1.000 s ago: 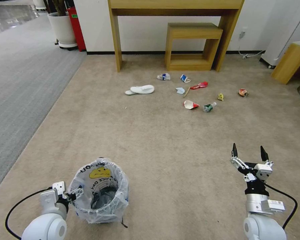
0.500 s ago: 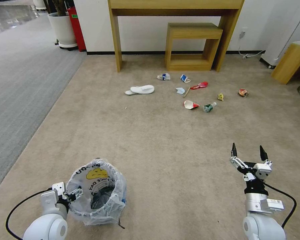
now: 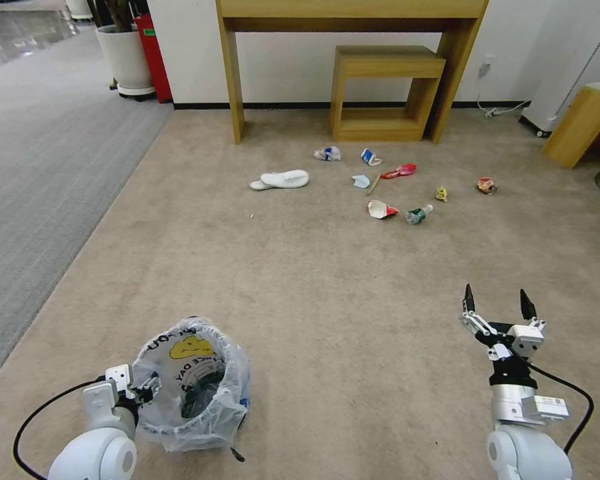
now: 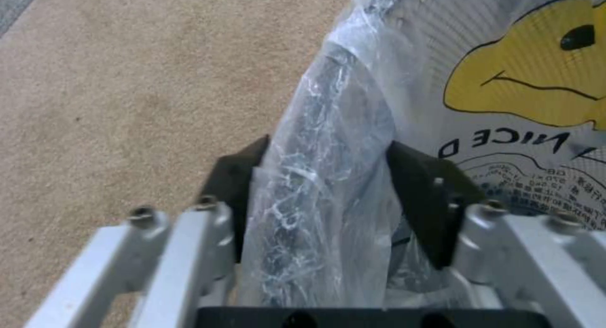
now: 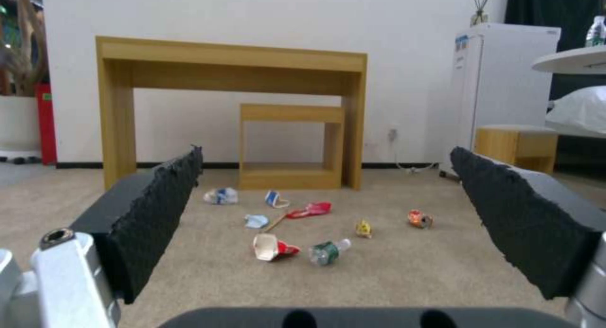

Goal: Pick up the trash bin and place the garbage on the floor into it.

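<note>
At the robot's left, the left gripper [image 3: 142, 390] is closing on the trash bin [image 3: 192, 387], so pickup proceeds; right gripper [image 3: 499, 308] waits wide open, empty.

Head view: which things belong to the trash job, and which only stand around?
Job: trash bin, its rim between the left gripper's closing fingers; white slippers; paper cup; green bottle; open right gripper.
Around: wooden desk; stool; plant pot.

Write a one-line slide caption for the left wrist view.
Left gripper closes on the bagged rim of the trash bin above beige carpet.
</note>
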You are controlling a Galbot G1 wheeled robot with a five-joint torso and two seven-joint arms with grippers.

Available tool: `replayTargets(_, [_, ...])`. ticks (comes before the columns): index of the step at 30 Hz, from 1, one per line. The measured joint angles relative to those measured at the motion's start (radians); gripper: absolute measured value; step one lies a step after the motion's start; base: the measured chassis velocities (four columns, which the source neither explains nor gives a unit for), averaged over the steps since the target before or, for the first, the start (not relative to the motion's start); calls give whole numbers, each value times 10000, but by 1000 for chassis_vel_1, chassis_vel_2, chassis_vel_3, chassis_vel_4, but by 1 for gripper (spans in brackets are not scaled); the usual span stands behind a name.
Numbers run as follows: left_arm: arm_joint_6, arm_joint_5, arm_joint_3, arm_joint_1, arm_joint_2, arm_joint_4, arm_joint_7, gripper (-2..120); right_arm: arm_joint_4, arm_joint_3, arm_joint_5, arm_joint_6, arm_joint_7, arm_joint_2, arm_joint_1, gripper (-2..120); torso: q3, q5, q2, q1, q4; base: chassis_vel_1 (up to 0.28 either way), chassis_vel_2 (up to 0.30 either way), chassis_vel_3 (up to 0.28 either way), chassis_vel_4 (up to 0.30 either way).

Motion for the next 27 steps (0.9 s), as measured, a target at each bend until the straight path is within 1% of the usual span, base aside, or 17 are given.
replayTargets(1, [-21,21,-2,0,0,9,31,40,0,-2,-2,-10,1,4,8,100,0,0,-1,0,0,0,0,0,0])
replayTargets(2, [-29,31,-12,0,1,10,47,37,0,-4,-5,-17,2,8,8,100,0,-1,0,0,0,0,0,0,0])
replayTargets(3, [-29,31,-12,0,1,10,47,37,0,-4,-5,-17,2,8,8,100,0,-1,0,0,0,0,0,0,0])
replayTargets(4, [-52,39,-23,5,8,9,113,34,0,-10,-12,-31,2,18,9,100,-1,2,0,0,0,0,0,0,0])
replayTargets(5, [-72,41,-32,8,23,7,149,27,1,-11,-24,-44,2,26,8,100,-1,3,0,0,0,0,0,0,0])
replayTargets(6, [-72,41,-32,8,23,7,149,27,1,-11,-24,-44,2,26,8,100,-1,3,0,0,0,0,0,0,0])
replayTargets(7, [-79,41,-36,8,31,0,161,25,2,-12,-36,-51,3,34,9,100,-1,3,1,0,0,0,0,0,0])
replayTargets(8, [-89,36,-40,7,35,-3,168,17,7,-12,-48,-54,3,42,8,100,-1,4,0,0,0,0,0,0,0])
replayTargets(9, [-106,27,-38,0,36,-8,183,15,14,-12,-55,-60,7,46,3,100,-1,3,0,0,0,0,0,0,0])
replayTargets(10, [-106,27,-38,0,36,-8,183,15,14,-12,-55,-60,7,46,3,100,-1,3,0,0,0,0,0,0,0])
replayTargets(11, [-134,21,-38,-5,38,-1,199,11,23,-10,-58,-62,15,47,-7,100,-1,1,0,0,-1,0,0,0,0])
replayTargets(12, [-144,17,-34,-9,38,-3,220,9,25,-9,-61,-63,17,47,-15,100,-1,-2,0,0,-3,0,0,0,0])
replayTargets(27, [-352,209,-145,35,17,-40,527,8,124,3,-177,-92,62,57,-54,100,0,0,0,0,0,0,0,0,0])
